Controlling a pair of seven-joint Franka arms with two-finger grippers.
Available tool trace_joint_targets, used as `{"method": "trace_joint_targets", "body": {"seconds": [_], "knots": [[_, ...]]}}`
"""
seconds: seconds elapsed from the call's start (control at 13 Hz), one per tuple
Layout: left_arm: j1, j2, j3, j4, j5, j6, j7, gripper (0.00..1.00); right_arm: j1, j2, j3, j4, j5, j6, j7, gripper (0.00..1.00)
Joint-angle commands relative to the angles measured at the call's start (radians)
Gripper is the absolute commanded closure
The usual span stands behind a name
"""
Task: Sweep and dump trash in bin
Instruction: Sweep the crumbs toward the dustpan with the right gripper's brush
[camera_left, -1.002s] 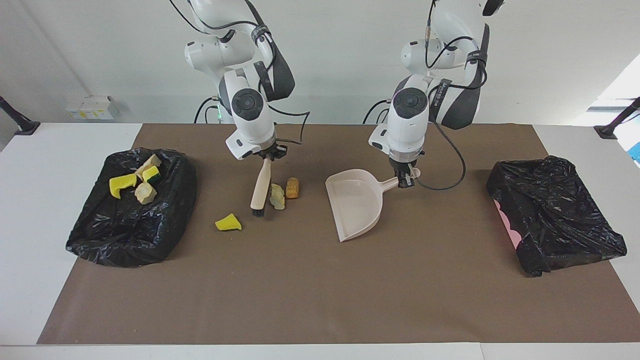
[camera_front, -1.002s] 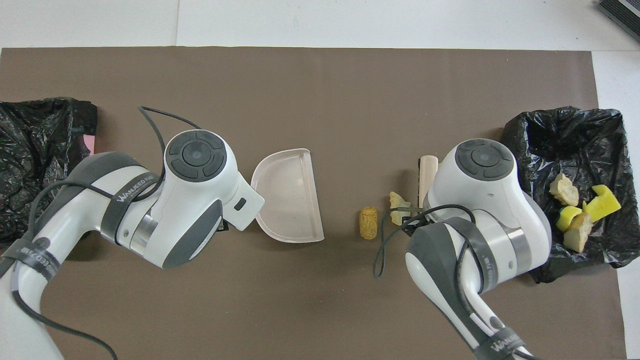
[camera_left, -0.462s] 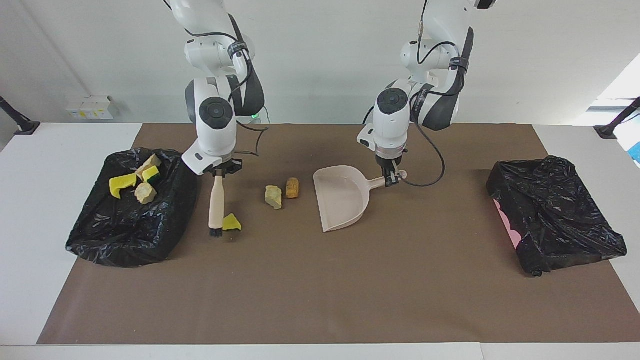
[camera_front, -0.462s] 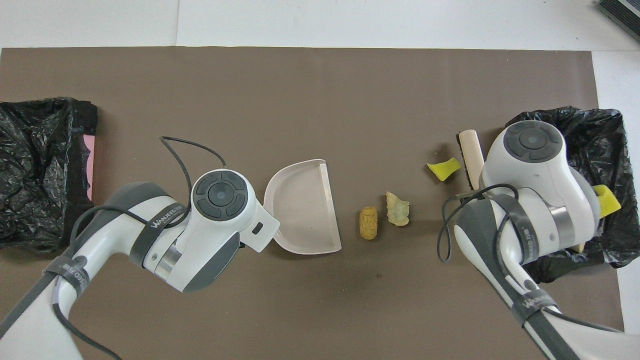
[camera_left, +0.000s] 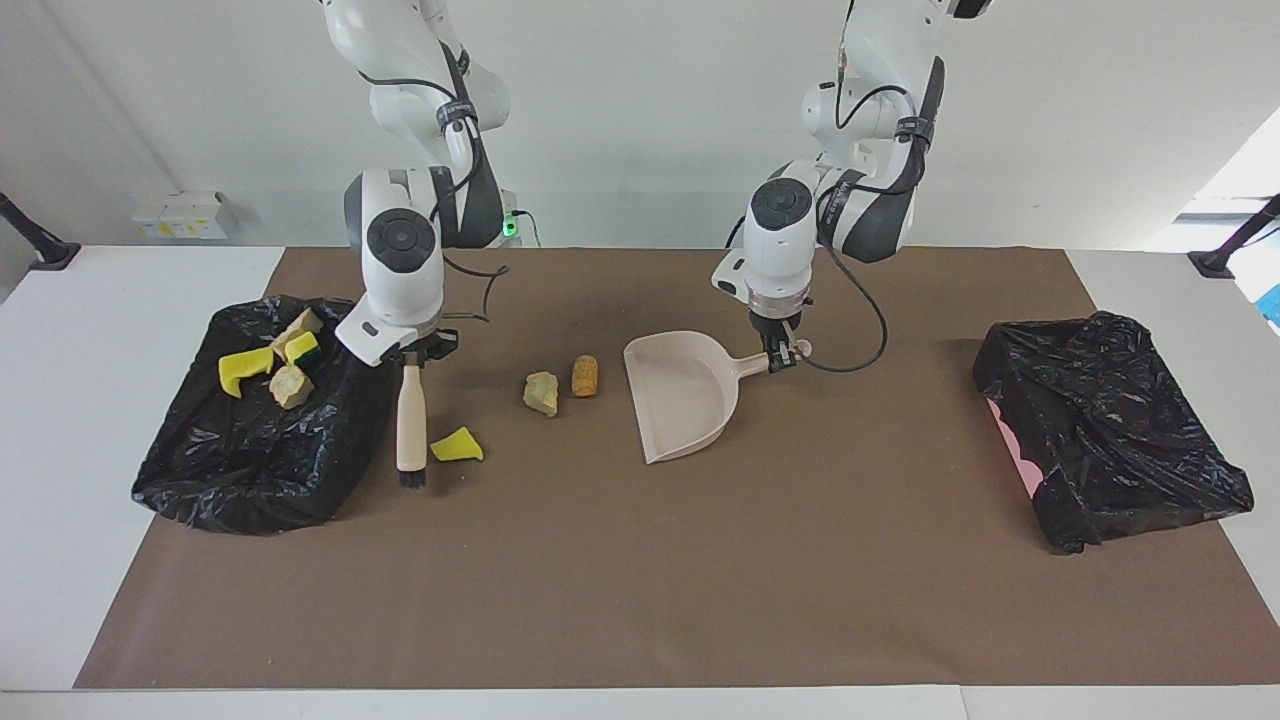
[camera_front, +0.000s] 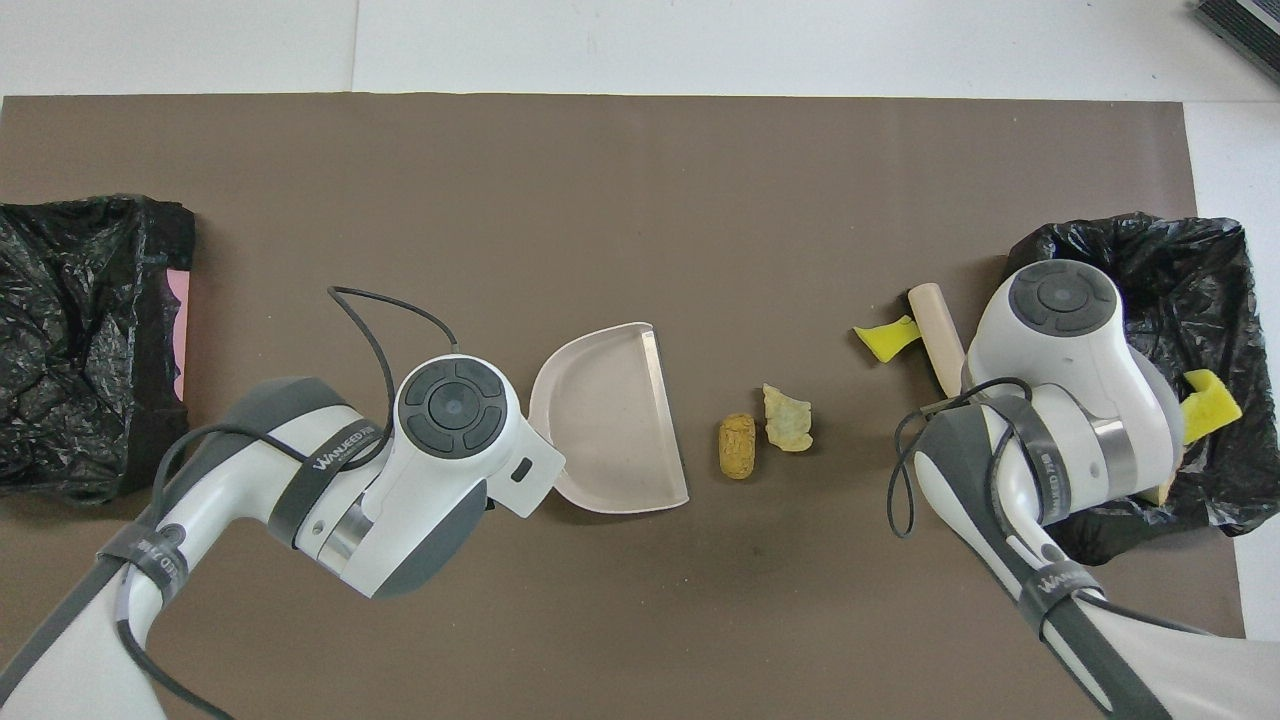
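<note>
The bench (camera_left: 60, 420) carried a brown mat (camera_left: 640, 580) with a black-lined bin (camera_left: 250, 470) at the right arm's end and another black-bagged bin (camera_left: 1110, 440) at the left arm's end. Four trash scraps (camera_left: 272, 362) lay in the first bin. The beige dustpan (camera_left: 680, 400) rested on the mat mid-bench, its handle at the left gripper (camera_left: 780, 358); whether that gripper gripped or had loosened I could not tell. The right gripper (camera_left: 412, 352), closed on the brush (camera_left: 410, 425), held it nearly level beside the bin, bristles down. A yellow sponge piece (camera_left: 457, 446) lay just beside the bristles. A beige chunk (camera_left: 541, 393) and an orange-brown cylinder (camera_left: 585, 376) sat between brush and dustpan.
</note>
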Motion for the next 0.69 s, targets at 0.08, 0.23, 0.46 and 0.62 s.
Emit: {"method": "trace_joint_targets", "body": {"seconds": [0.08,0.23,0.46,0.62], "knots": [[-0.017,-0.051,0.013,-0.053,-0.014,0.017,-0.009,0.45,0.040,-0.043,0.011,-0.070,0.088,0.030,0.007,1.00],[-0.017,-0.057,0.013,-0.065,-0.014,0.022,-0.015,0.46,0.083,-0.066,0.011,-0.122,0.129,0.040,0.088,1.00],[-0.029,-0.060,0.012,-0.065,-0.014,0.020,-0.014,1.00,0.191,-0.096,0.011,-0.158,0.192,0.034,0.159,1.00],[-0.029,-0.065,0.010,-0.062,-0.010,-0.003,0.010,1.00,0.252,-0.097,0.011,-0.155,0.244,0.034,0.226,1.00]]}}
